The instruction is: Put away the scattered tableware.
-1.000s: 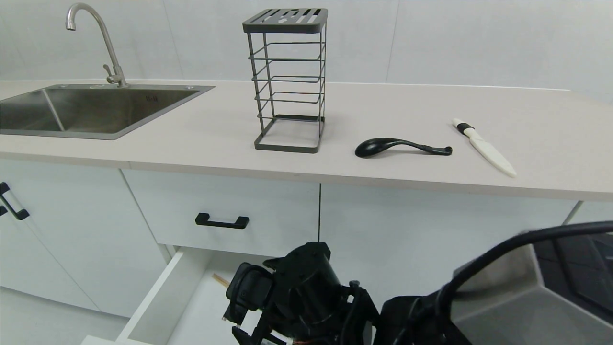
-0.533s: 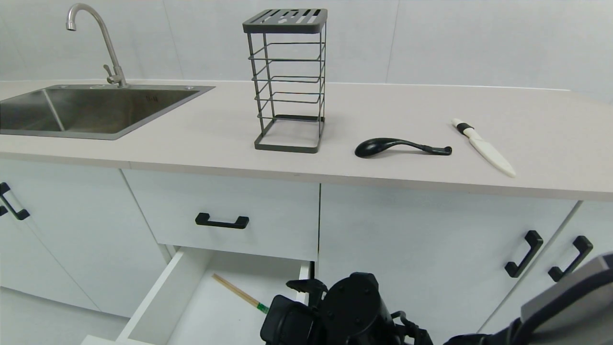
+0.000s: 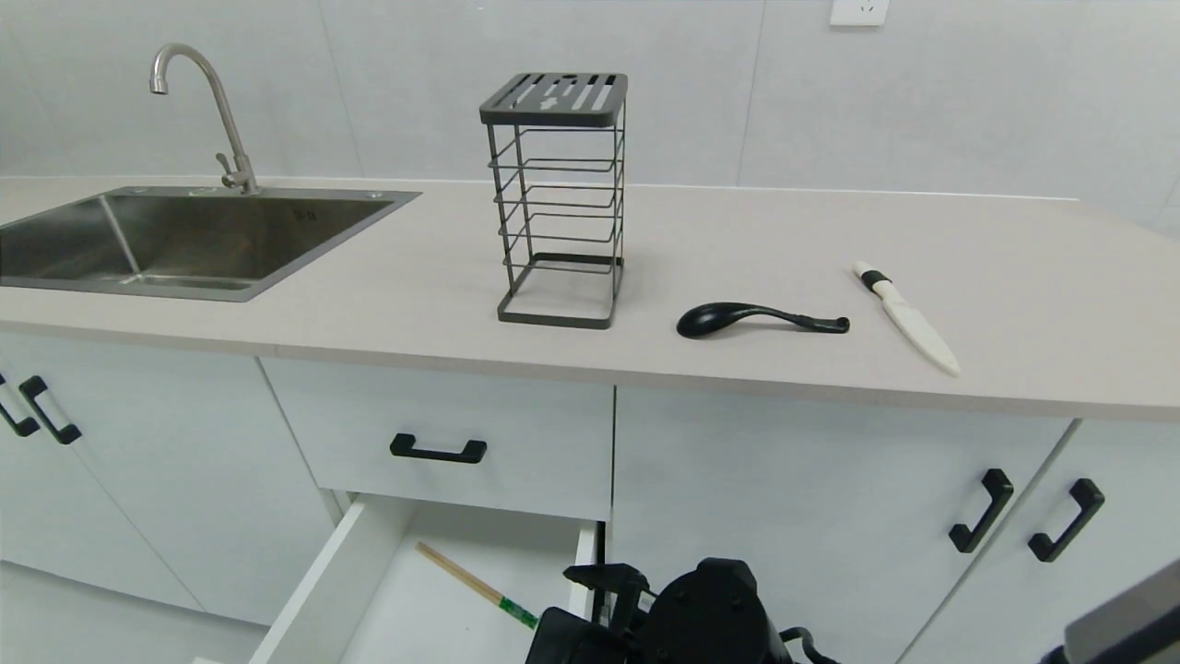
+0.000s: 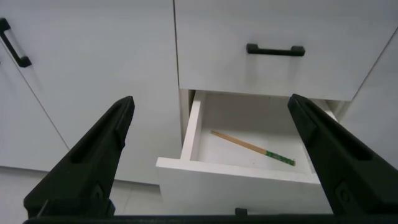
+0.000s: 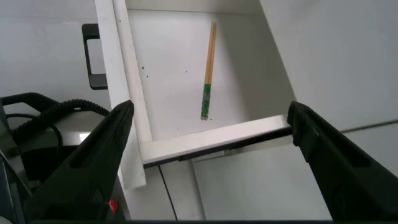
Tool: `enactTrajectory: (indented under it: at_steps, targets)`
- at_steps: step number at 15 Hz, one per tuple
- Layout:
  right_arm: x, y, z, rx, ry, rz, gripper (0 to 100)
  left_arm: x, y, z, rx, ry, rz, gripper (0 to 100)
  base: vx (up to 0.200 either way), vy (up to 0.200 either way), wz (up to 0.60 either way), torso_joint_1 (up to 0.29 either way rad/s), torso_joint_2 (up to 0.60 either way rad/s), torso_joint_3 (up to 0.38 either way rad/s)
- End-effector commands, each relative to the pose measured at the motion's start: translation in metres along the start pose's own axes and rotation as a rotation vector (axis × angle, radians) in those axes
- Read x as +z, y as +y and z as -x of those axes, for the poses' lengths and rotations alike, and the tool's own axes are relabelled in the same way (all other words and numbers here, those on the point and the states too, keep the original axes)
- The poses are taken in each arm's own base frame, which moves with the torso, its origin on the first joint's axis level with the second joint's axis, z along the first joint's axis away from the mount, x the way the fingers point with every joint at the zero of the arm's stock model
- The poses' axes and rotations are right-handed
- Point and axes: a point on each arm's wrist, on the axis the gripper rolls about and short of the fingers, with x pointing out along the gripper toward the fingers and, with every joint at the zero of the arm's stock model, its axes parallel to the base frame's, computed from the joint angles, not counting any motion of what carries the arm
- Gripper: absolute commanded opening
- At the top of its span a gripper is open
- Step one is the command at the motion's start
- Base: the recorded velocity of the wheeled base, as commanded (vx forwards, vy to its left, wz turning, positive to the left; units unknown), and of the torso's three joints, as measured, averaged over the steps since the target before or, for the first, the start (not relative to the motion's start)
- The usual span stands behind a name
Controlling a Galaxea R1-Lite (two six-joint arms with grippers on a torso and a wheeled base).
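Chopsticks (image 3: 475, 586) lie stowed in the drawer (image 3: 313, 590), spoon (image 3: 761, 319) and knife (image 3: 903, 316) not yet, left hand (image 4: 211, 106) and right hand (image 5: 211, 112) gaping empty.

Countertop (image 3: 415, 295): sink (image 3: 230, 235) at left, faucet (image 3: 242, 177) behind it; knife rack (image 3: 558, 198) between sink and spoon (image 3: 705, 321); knife (image 3: 907, 319) right of spoon. Below, open drawer (image 3: 323, 581) containing chopsticks (image 3: 477, 586).
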Motion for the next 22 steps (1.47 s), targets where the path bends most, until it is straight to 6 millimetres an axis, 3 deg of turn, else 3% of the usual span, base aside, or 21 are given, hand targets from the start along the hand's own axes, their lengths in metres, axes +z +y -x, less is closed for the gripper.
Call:
enactTrajectory:
  at_steps: [1, 22]
  targets:
    - [0.0008, -0.0009, 0.0026, -0.003, -0.004, -0.002, 100, 0.0001, 0.0, 0.0, 0.0, -0.001, 0.0, 100, 0.0, 0.0, 0.0, 0.256, -0.46, -0.246]
    - [0.0007, -0.0039, 0.0018, -0.01, 0.0, -0.034, 100, 0.0001, 0.0, 0.0, 0.0, -0.001, 0.0, 100, 0.0, 0.0, 0.0, 0.243, -0.51, -0.279]
